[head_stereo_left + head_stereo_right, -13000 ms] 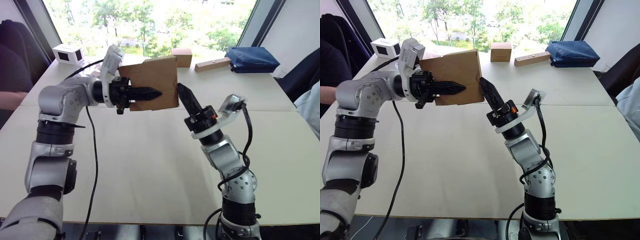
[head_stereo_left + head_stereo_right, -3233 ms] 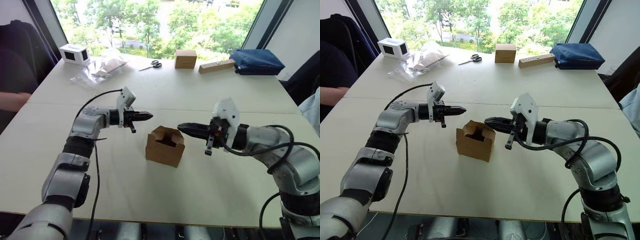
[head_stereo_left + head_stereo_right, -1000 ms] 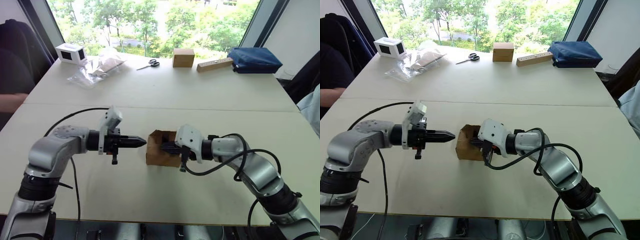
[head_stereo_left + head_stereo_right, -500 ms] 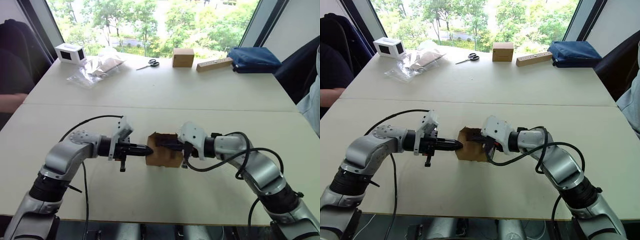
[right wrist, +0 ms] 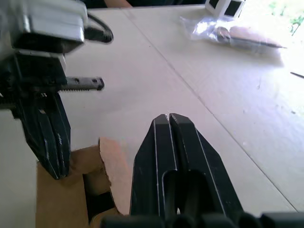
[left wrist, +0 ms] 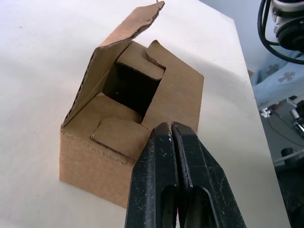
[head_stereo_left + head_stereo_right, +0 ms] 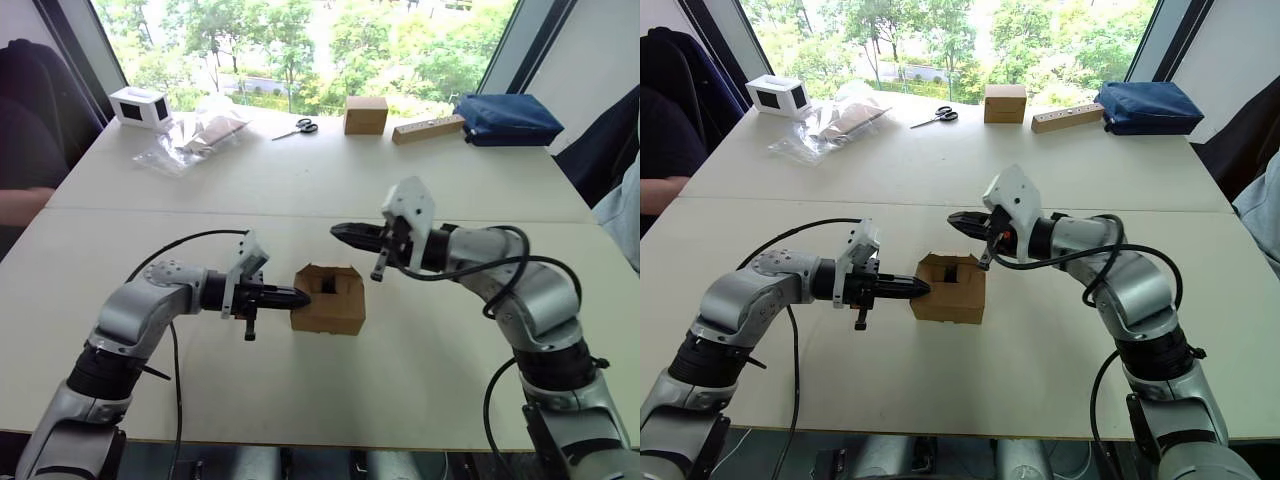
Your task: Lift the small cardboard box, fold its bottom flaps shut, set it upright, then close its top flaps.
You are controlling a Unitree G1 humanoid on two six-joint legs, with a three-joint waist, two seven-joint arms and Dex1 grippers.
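Small cardboard box [image 7: 328, 300] upright on tabletop [image 7: 300, 190], top flaps partly in; likely light, stiff, crushable, best pressed on flap faces; left end effector [image 7: 297, 296] closed, empty, touching its side; right end effector [image 7: 338, 231] closed, empty, above.

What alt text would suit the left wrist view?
The left gripper, fingers shut, rests its tips on the near top edge of the small cardboard box, which stands upright on the table with its top flaps partly open.

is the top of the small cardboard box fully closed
No, the left wrist view shows the small cardboard box with one flap standing up and a dark opening between its partly folded top flaps.
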